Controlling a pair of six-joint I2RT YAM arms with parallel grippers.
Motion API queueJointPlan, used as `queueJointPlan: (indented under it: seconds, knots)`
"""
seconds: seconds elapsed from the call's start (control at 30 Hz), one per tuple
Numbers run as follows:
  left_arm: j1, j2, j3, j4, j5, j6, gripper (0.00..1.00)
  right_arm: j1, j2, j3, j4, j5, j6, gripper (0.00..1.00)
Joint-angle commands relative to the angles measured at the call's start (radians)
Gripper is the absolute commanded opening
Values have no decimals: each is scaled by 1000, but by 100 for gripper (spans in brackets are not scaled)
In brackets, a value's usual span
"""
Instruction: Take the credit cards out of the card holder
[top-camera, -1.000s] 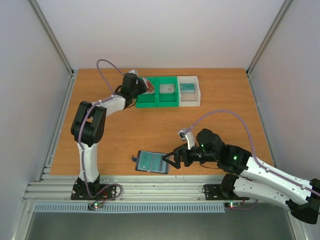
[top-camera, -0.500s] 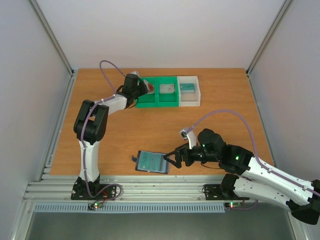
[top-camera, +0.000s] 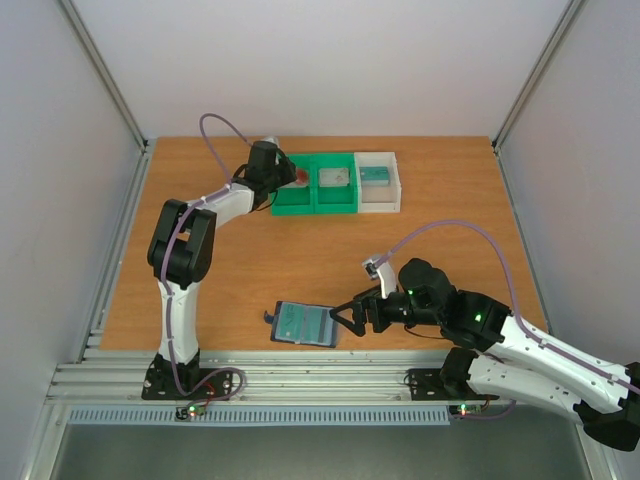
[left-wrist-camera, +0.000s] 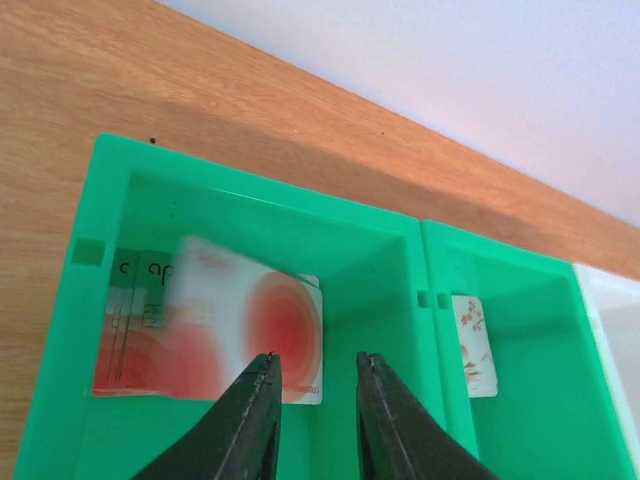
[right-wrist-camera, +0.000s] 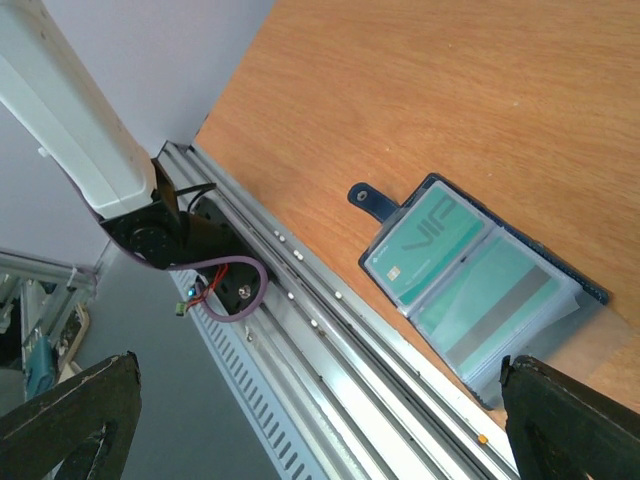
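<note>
Left gripper (left-wrist-camera: 315, 362) above green bin (left-wrist-camera: 380, 250), jaws slightly parted, pinching nothing; blurred red-blotch card (left-wrist-camera: 270, 325) in bin below. Right gripper (right-wrist-camera: 315, 370) spread wide, empty, beside open card holder (right-wrist-camera: 585, 290); teal cards (right-wrist-camera: 425, 245) inside.

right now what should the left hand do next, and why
Probably lift the left hand clear of the green bin: its fingers are parted with nothing between them, the red-blotched card lies in the bin's left compartment, and teal cards sit in the card holder.

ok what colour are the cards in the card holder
Teal; the cards show best in the right wrist view.
</note>
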Motion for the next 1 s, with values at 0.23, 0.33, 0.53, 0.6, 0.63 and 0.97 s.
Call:
queueJointPlan:
  seconds: [0.23,0.33,0.53,0.6,0.63,0.97]
  knots:
    - [3,-75,19,-76,-14,82,41,3,8,46,-7,18,4,99]
    - [3,-133,-7,-127,-1,88,48,3,24,58,-23,36,11,99]
    - [3,-277,-22,-339,32,97,61,3,77,104,-135,146,49,98]
    - [3,-319,-18,-458,56,101,62,3,105,117,-170,167,68,99]
    - [3,-345,-33,-501,77,103,63,3,119,119,-181,169,76,98]
    - [-8,-694,-419,-587,216,96,61,3,187,46,-94,121,140,87]
